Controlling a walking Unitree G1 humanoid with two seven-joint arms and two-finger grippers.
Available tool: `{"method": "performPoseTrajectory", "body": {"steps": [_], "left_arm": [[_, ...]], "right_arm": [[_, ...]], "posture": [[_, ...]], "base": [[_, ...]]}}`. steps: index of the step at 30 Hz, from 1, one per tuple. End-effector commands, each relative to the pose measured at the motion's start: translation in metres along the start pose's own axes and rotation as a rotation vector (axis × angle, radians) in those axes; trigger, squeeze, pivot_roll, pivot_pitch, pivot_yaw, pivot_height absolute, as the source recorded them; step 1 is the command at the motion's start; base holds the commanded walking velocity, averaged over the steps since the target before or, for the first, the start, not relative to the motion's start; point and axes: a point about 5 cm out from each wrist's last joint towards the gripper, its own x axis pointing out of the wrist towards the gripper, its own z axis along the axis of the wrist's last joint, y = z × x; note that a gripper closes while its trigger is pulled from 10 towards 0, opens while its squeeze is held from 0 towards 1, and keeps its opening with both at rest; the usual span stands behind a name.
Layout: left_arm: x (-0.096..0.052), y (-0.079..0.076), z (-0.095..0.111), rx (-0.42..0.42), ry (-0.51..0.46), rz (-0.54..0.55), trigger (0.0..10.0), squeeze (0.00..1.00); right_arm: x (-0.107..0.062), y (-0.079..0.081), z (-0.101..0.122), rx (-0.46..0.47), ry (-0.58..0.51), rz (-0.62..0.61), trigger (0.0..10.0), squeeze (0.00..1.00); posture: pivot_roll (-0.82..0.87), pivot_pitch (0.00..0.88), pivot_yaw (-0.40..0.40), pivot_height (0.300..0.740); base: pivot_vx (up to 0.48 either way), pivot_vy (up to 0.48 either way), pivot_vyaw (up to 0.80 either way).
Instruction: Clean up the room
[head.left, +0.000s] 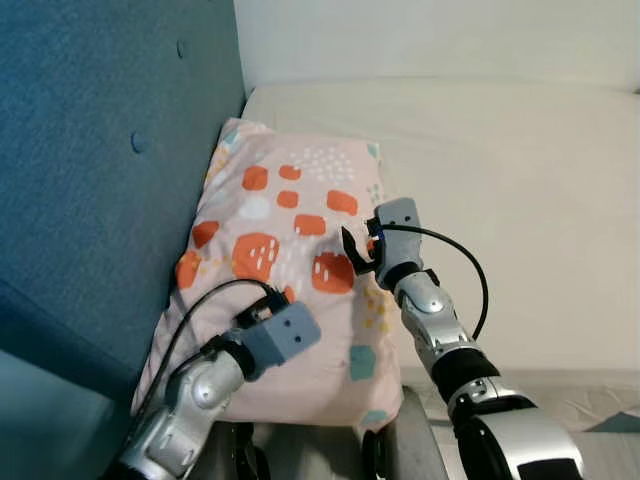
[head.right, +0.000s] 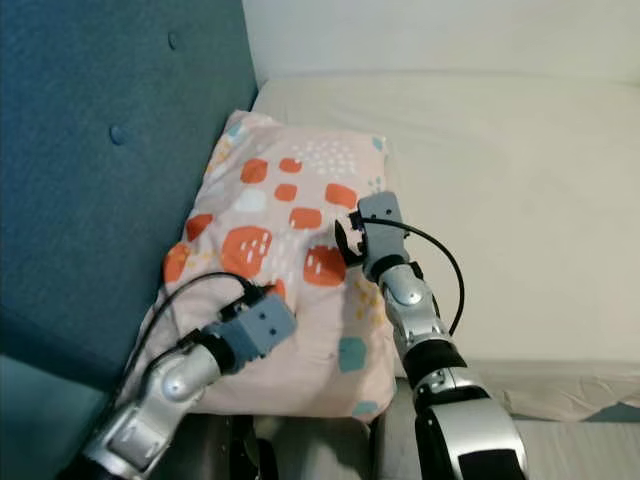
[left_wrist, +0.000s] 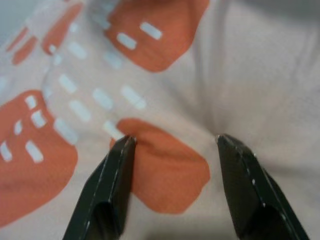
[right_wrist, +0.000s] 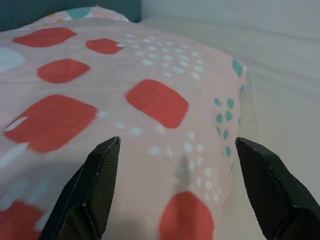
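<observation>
A pink pillow (head.left: 290, 230) with orange patches and teal dots lies on the cream mattress (head.left: 520, 180), its left side against the teal headboard. My left gripper (left_wrist: 172, 137) is open, both fingertips (left_wrist: 120, 160) pressing into the pillow's fabric around an orange patch near its front left part. In the left eye view its grey wrist block (head.left: 285, 335) covers the fingers. My right gripper (head.left: 358, 252) hovers open over the pillow's right side, the fingers (right_wrist: 100, 175) spread wide just above the cloth.
The tufted teal headboard (head.left: 100, 150) rises along the left. A white wall (head.left: 430, 35) runs behind the mattress. The mattress's front edge and a strip of floor with a blue-grey scrap (head.left: 615, 422) lie at the lower right.
</observation>
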Motion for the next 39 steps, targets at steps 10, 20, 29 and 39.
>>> {"method": "performPoseTrajectory", "body": {"steps": [10, 20, 29, 39], "left_arm": [[-0.005, -0.041, -0.056, -0.114, 0.305, 0.006, 10.0, 0.00], [-0.022, 0.029, 0.022, -0.558, -0.283, 0.091, 10.0, 0.00], [-0.067, 0.030, 0.014, -0.322, -0.286, -0.257, 10.0, 0.00], [-0.100, -0.008, -0.027, -0.047, -0.105, -0.663, 10.0, 0.00]], "right_arm": [[-0.005, 0.012, 0.006, 0.023, -0.053, 0.133, 10.0, 0.00], [-0.007, 0.018, 0.020, 0.087, -0.118, 0.240, 10.0, 0.00], [-0.016, 0.035, 0.020, 0.061, -0.079, 0.494, 10.0, 0.00], [-0.048, 0.042, 0.014, 0.039, 0.011, 0.808, 10.0, 0.00]], "posture": [[-0.02, 0.336, -0.035, 0.598], [0.01, 0.315, -0.047, 0.598], [0.02, 0.311, -0.054, 0.598], [0.00, 0.317, -0.061, 0.598]], "base": [[0.000, 0.000, 0.00], [0.000, 0.000, 0.00], [0.000, 0.000, 0.00], [0.000, 0.000, 0.00]]}}
